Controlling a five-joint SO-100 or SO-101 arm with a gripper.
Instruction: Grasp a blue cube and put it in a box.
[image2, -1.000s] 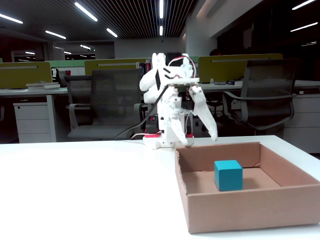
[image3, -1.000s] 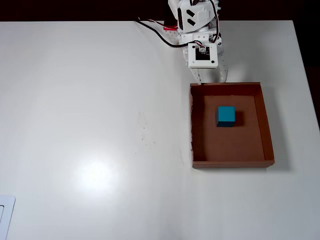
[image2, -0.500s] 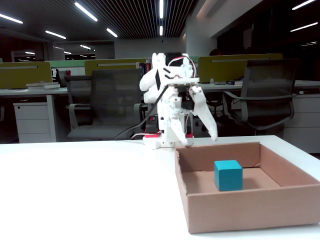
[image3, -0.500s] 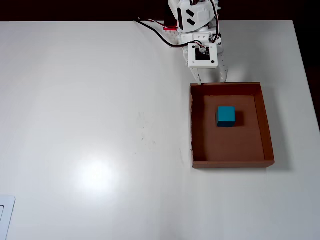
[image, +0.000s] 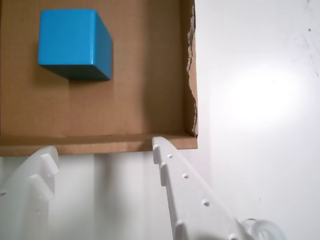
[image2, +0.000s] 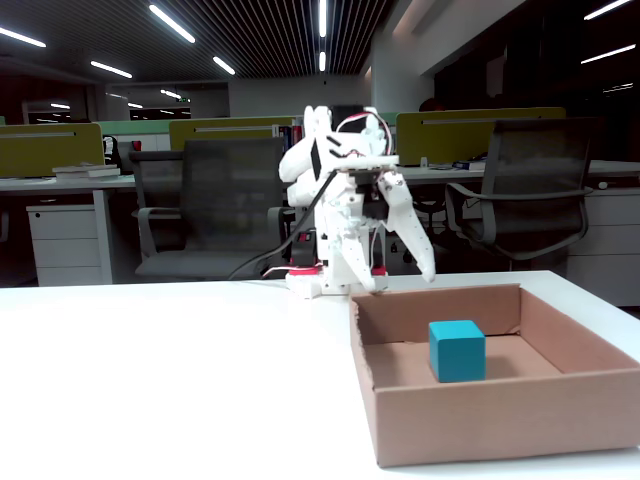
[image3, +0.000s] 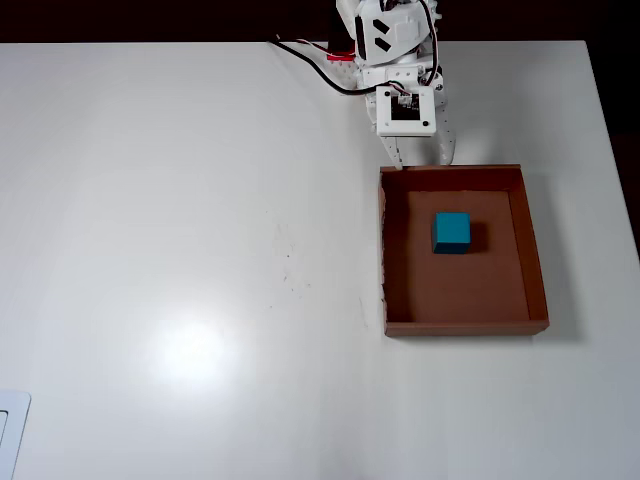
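The small teal-blue cube (image3: 451, 232) sits inside the shallow brown cardboard box (image3: 536, 280), just beyond the empty white gripper (image: 102, 147), whose jaws stand apart, so delivery looks done.

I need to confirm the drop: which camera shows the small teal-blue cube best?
The wrist view: the small teal-blue cube shows large at its upper left, resting on the brown cardboard box floor. Overhead shows it small; the fixed view shows it side-on.

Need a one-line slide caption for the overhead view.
Blue cube rests inside the box; open gripper hovers empty just outside the box's far wall.
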